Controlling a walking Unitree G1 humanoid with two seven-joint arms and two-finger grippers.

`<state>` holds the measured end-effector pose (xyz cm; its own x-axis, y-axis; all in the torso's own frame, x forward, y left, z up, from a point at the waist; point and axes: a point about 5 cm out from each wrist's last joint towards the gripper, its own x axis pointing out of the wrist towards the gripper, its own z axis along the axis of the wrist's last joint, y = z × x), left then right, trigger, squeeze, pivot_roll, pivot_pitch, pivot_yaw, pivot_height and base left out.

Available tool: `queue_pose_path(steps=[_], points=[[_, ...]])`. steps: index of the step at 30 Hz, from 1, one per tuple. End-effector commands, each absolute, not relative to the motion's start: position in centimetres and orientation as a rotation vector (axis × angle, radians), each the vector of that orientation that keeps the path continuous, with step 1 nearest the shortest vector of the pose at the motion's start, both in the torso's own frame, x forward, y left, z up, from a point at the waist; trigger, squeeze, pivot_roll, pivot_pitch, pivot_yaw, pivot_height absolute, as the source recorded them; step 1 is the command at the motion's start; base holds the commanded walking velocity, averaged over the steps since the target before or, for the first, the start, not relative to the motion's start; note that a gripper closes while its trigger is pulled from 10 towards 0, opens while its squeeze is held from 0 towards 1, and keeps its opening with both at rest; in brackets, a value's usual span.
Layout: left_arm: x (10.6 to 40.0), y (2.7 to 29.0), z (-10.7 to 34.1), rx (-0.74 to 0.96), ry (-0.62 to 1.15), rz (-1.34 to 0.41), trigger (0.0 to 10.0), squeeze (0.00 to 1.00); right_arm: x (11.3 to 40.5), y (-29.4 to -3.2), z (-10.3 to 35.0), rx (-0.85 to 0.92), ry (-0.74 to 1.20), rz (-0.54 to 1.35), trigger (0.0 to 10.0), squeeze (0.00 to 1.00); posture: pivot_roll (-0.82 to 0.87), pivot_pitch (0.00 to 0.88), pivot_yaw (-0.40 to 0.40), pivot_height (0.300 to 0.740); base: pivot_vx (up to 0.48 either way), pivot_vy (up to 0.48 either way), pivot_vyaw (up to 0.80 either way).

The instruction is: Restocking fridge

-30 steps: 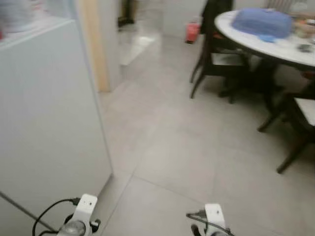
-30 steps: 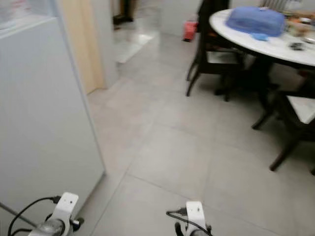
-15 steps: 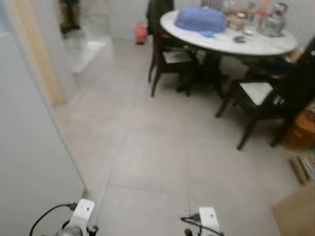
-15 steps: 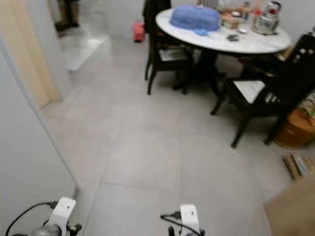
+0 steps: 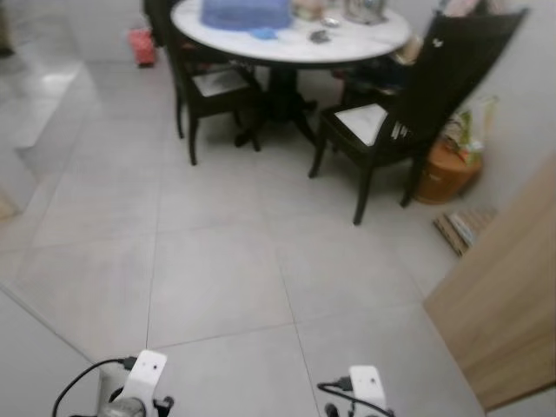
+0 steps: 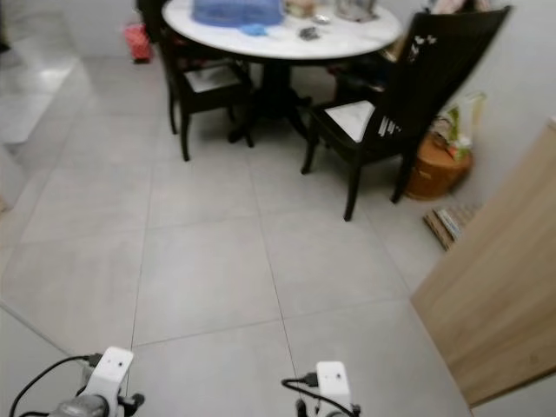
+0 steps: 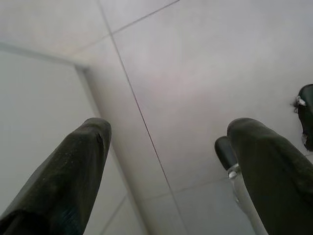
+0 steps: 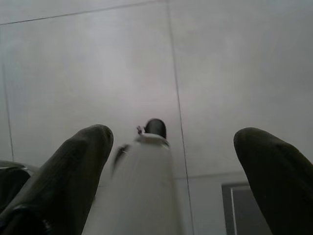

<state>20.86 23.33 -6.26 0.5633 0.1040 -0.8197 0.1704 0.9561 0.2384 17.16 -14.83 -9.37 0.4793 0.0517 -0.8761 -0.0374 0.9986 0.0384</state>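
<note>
One round white table (image 5: 347,48). Two dark chairs – one near (image 5: 408,104), one far (image 5: 204,82). One blue cover (image 5: 246,12) on the table, one small blue item (image 5: 263,34) beside it. One orange-brown basket (image 5: 443,169). One red item (image 5: 142,45) on the floor. One wooden panel (image 5: 508,304) – right edge.

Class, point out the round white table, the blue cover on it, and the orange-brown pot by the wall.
round white table (image 5: 347,43), left eye view, bare tabletop.
blue cover (image 5: 246,12), left eye view, its front.
orange-brown pot (image 6: 437,169), right eye view, its side.
</note>
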Motion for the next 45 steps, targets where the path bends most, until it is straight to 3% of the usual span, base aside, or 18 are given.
queue_pose_path(steps=[1,18,25,29,40,45], points=[[20.6,23.5,-6.4,0.299,0.992,-0.03,10.0,0.0,17.5,-15.0,-9.2,0.011,1.058,0.047,10.0,0.0,-0.11,0.0,-0.01,0.74,0.0,0.0,-0.74],[20.8,23.9,-6.2,0.284,0.98,0.001,10.0,0.0,17.9,-14.4,-9.0,0.021,1.04,0.051,10.0,0.0,-0.11,0.0,0.013,0.74,0.0,0.0,-0.04],[20.1,23.6,-6.7,0.054,0.978,0.174,10.0,0.0,18.0,-14.6,-9.0,0.021,1.036,0.046,10.0,0.0,-0.11,0.0,0.0,0.74,0.0,0.0,0.0],[20.0,23.5,-6.8,0.014,0.984,0.223,10.0,0.0,18.0,-14.7,-9.0,0.014,1.036,0.05,10.0,0.0,-0.1,0.0,-0.01,0.74,0.0,0.0,0.0],[20.3,23.2,-6.7,0.038,0.976,0.179,10.0,0.0,18.1,-15.0,-8.9,0.003,1.032,0.056,10.0,0.0,-0.1,0.0,-0.027,0.74,0.0,0.0,0.0],[21.0,22.9,-6.2,0.015,0.853,0.159,10.0,0.0,18.2,-15.1,-8.9,-0.001,1.028,0.058,10.0,0.0,-0.11,0.0,-0.032,0.74,0.0,0.0,0.0]])
